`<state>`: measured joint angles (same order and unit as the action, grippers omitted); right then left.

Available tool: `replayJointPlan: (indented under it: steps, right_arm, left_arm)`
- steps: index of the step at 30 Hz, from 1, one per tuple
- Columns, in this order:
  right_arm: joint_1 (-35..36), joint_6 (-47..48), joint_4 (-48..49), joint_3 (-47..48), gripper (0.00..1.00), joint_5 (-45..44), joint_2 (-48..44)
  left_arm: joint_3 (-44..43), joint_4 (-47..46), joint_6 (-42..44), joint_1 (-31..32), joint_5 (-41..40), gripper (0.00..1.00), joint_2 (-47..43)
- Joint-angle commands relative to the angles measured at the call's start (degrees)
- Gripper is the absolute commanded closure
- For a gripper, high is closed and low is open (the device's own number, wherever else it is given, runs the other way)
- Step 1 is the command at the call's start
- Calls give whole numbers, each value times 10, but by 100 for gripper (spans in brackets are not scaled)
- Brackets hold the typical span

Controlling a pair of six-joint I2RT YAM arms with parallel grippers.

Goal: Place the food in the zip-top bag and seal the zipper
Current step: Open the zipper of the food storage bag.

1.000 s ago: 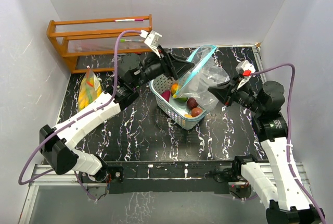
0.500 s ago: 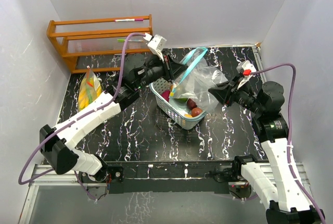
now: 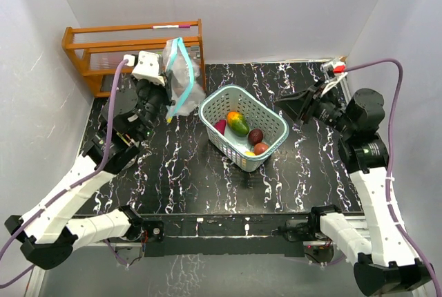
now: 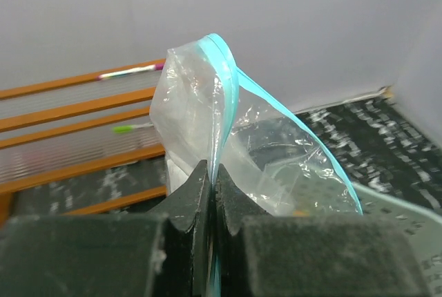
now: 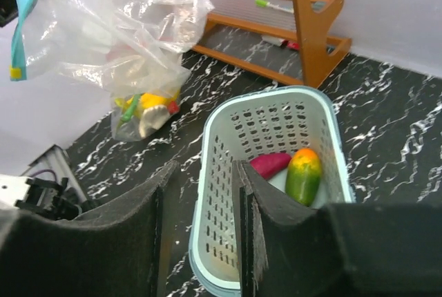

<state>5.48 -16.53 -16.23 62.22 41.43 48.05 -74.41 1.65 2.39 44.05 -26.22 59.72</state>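
zip-top bag (image 3: 183,69) hangs on the left by the wooden rack (image 3: 131,34), my left gripper (image 4: 210,173) clenched on its blue zipper edge (image 4: 224,69). it looks empty. mango (image 3: 238,124) and red fruits (image 3: 257,137) sit in the teal basket (image 3: 238,90), all left to move. my right gripper (image 3: 280,108) is loose, empty, bare table (image 3: 311,162) below.

The mango (image 3: 237,123) lies in the basket (image 3: 224,145), right of the bag (image 3: 181,70).

Bright even light, soft shadows, wrist-view foregrounds slightly blurred
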Motion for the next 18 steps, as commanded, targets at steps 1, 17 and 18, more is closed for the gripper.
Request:
replayJointPlan:
  steps: [1, 17, 18]
  right_arm:
    - [9, -70, 45, 29, 60, 17, 39]
    - [335, -109, 126, 177, 43, -254, 270]
    - [340, -112, 125, 187, 43, -250, 283]
  left_arm:
    - [32, 56, 92, 1, -81, 100, -19]
    - [99, 56, 80, 1, -34, 100, -68]
    - [104, 55, 78, 1, -32, 100, -71]
